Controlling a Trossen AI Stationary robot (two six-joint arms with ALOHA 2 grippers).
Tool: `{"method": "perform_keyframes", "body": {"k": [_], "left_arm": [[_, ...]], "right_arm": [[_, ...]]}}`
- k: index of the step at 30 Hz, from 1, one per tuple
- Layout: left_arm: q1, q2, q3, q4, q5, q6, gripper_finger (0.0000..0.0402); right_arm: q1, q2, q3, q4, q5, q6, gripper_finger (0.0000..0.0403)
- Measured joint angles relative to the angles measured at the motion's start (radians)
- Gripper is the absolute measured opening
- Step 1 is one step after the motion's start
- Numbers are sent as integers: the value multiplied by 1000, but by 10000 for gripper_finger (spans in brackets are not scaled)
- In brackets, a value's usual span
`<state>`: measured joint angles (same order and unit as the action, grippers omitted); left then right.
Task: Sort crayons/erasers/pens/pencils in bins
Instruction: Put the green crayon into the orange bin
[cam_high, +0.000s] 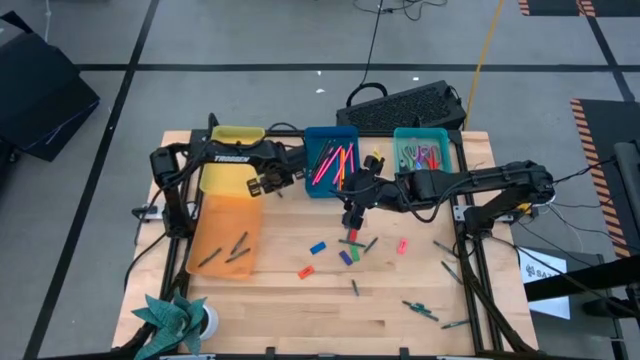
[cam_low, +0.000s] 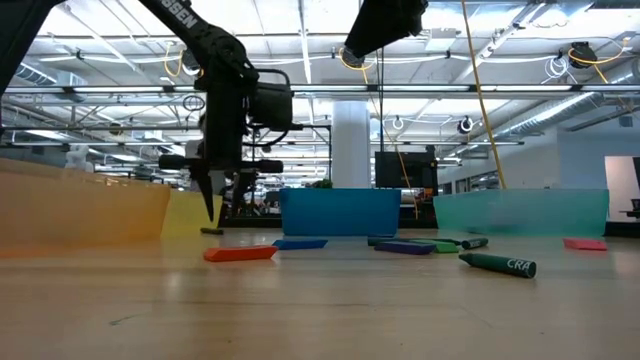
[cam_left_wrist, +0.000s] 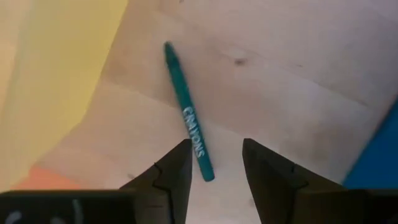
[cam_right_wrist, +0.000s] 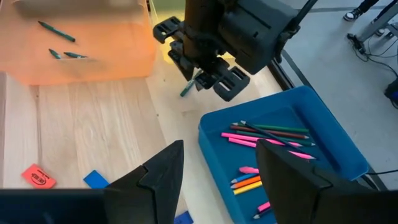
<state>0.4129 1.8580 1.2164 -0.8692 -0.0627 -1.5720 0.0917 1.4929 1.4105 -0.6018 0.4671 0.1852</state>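
You're roughly midway: bins (cam_high: 330, 185) part-filled, erasers (cam_high: 318, 247) loose on the counter (cam_high: 280, 310), left claw (cam_left_wrist: 214, 165) parted over a crayon (cam_left_wrist: 186, 112), right claw (cam_right_wrist: 221, 165) parted.

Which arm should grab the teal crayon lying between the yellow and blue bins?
Left. Its tool hangs open right over the teal crayon, fingers either side of its end. The right tool is open but farther off, near the blue bin.

A pale wooden table (cam_high: 270, 310) is carrying four bins: yellow, blue and teal at its far side, and orange at the left in front of the yellow. Loose erasers (cam_high: 306, 271), crayons (cam_high: 418, 309) and a teal crayon (cam_left_wrist: 188, 113) are lying scattered on the boards.
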Motion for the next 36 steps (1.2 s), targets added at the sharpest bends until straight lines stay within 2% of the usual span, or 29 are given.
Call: {"method": "perform_keyframes", "body": {"k": [4,9,13,20,23,32,36], "left_arm": [[-3,3,-13,-3,42,-76,145],[4,3,-62,13,75,-95,145],[20,-6,-126,110,116,-102,145],[30,-7,-138,139,112,-86,144],[31,-6,-138,139,111,-77,125],[31,-5,-138,159,94,-85,18],[31,-4,-137,167,89,-81,16]], "right_arm": [[1,0,0,0,0,12,192],[1,0,0,0,0,9,192],[2,0,0,-6,-6,12,192],[2,0,0,-9,-52,12,192],[2,0,0,-9,-53,9,192],[2,0,0,-8,-53,10,192],[2,0,0,-8,-53,11,192]]}}
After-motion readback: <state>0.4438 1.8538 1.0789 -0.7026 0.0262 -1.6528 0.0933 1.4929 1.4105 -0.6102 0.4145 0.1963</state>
